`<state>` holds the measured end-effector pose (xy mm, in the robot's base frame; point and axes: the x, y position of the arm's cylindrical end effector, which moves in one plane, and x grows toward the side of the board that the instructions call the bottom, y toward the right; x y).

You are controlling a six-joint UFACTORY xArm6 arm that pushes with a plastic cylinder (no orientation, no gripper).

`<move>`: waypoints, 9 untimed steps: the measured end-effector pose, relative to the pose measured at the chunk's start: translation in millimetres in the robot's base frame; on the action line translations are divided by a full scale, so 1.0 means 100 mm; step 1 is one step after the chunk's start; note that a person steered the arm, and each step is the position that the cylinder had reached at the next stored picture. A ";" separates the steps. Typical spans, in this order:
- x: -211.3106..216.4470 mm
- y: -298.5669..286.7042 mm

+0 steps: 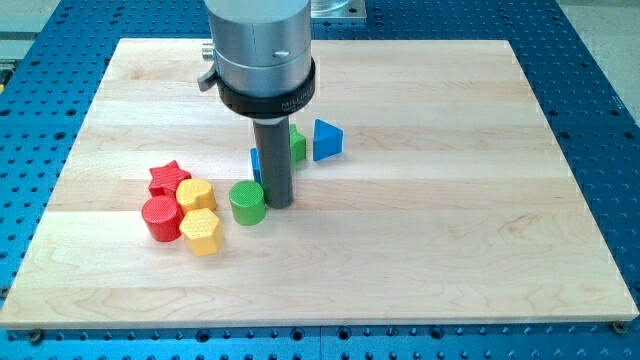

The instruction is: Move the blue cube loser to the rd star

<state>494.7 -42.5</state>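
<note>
my tip [279, 205] sat just right of the green cylinder [246, 202]; blue cube [257, 163] behind it, red star [169, 178] well left, push unfinished.

We saw a red star [168, 177], red cylinder [159, 217], two yellow blocks [196, 194] [201, 231], green cylinder [246, 202], blue triangular block [326, 140], our dark rod, pale striped wooden board [450, 200], perforated blue table [600, 80].
</note>
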 end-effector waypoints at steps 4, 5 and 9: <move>-0.35 0.10; -0.35 -0.25; -0.63 -0.36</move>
<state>431.8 -78.7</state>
